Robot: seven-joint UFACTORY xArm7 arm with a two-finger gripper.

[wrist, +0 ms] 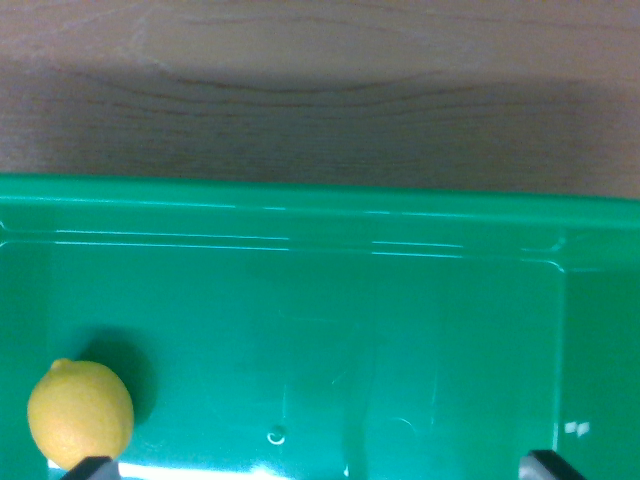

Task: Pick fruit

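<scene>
Lemon (80, 415) lying in green bin (300, 210) on bench (320, 90).
Your tool (318, 466) is hovering wide apart; left fingertip (92, 467) is high above the lemon.

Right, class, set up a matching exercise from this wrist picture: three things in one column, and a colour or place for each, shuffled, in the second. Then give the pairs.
Column one:
1. lemon
2. bin
3. table

Column two:
A. light wood, across the top of the wrist view, beyond the far rim
B. yellow, low at the wrist view's left, on the green floor
C. green plastic, filling the lower part of the view

Pairs: 1-B, 2-C, 3-A
</scene>
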